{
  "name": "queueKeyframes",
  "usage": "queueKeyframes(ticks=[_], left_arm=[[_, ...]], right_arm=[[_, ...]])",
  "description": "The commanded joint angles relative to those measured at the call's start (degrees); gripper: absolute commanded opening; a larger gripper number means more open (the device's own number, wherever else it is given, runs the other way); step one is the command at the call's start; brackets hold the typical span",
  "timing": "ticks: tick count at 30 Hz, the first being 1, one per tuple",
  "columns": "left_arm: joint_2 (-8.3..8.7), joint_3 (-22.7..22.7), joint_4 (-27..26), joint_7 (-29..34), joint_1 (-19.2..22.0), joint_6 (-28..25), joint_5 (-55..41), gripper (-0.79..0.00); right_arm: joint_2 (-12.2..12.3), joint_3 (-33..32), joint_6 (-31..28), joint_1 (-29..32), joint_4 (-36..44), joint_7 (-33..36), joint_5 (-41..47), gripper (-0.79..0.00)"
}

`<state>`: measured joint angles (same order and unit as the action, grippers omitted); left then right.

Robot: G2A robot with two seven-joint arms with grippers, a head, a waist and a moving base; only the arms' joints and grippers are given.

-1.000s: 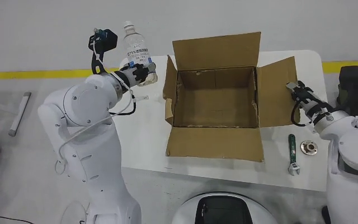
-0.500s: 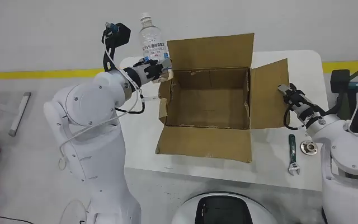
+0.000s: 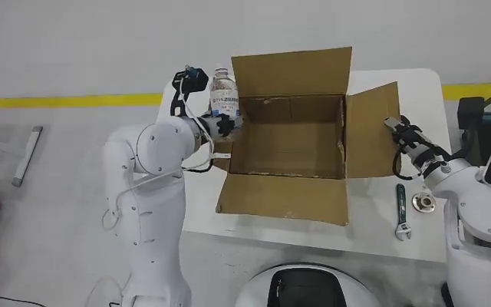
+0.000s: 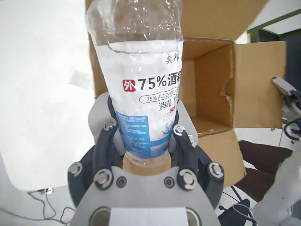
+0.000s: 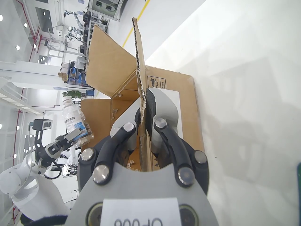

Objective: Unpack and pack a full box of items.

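While the left arm stood bent beside the box (image 3: 284, 198), the left gripper (image 4: 143, 109) clamped the base of a clear plastic bottle (image 4: 136, 59), white-labelled and upright, at the box's far left corner. The right gripper (image 5: 145, 104) pinched the box's raised right flap (image 3: 372, 130) of ragged corrugated cardboard.

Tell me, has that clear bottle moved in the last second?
Yes. The bottle, held in the left gripper, has moved toward the cardboard box and now hangs by its side wall.
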<state>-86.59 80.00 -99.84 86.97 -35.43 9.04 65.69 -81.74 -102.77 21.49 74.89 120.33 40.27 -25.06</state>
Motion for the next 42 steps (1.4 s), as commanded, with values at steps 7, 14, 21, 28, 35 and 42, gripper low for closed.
queueKeyframes(ticks=[7,14,21,28,35,42], left_arm=[[0.90,0.4,1.5,-0.3,-0.9,-0.3,5.8,-0.785],[1.36,-0.3,2.2,-1.2,-2.7,-0.4,8.4,-0.785],[1.61,-0.3,2.1,-1.3,-3.1,0.3,7.7,-0.785],[1.03,-2.6,0.2,0.4,1.2,2.4,-0.8,-0.785],[0.68,-7.3,-0.3,0.5,1.9,2.1,-4.5,-0.785],[0.67,-10.9,2.1,1.0,1.8,2.9,-4.9,-0.785]], right_arm=[[0.7,-0.1,0.4,0.6,-0.2,-0.1,0.3,-0.785],[1.3,0.2,0.8,1.2,-0.3,0.5,0.0,-0.785],[1.9,0.3,1.4,1.7,-0.4,0.5,-0.3,-0.785],[2.3,-0.1,2.3,1.5,0.7,-0.6,2.5,0.000],[2.9,-1.8,2.6,0.9,1.8,-2.3,2.9,0.000],[3.7,-4.0,2.2,-0.7,3.0,-3.4,2.0,0.000]])
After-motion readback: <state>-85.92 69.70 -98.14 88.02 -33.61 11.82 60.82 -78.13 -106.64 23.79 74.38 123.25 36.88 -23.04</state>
